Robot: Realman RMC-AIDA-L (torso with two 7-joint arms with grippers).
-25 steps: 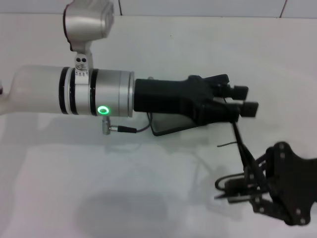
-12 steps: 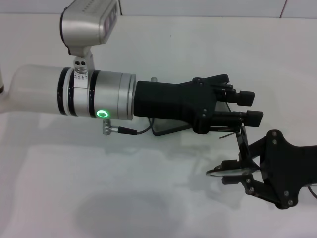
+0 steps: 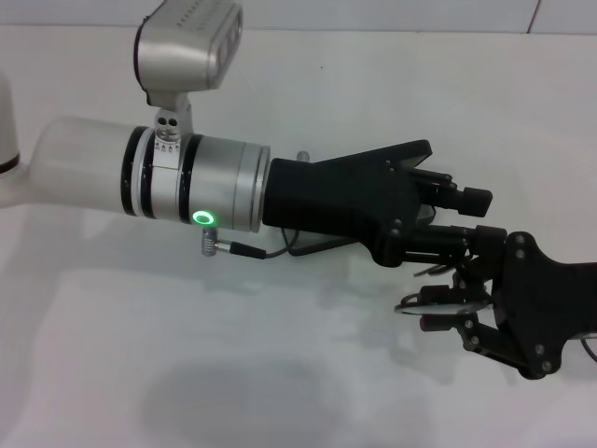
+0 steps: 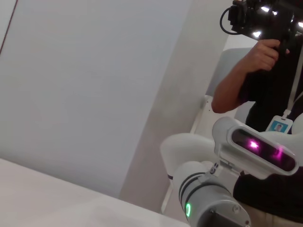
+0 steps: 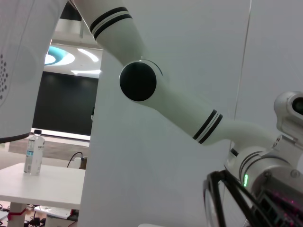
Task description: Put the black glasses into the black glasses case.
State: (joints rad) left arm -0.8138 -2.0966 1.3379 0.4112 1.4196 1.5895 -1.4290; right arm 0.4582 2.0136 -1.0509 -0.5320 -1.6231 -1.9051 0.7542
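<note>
No lettering, brand, number or sign can be read in any view; the badge (image 4: 278,125) hanging on a lanyard from a person in the left wrist view bears print too small to make out.

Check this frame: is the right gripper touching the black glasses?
Touching. In the head view the right gripper has its fingers closed around the black glasses, holding the frame off the table. The left gripper is right beside them.
</note>
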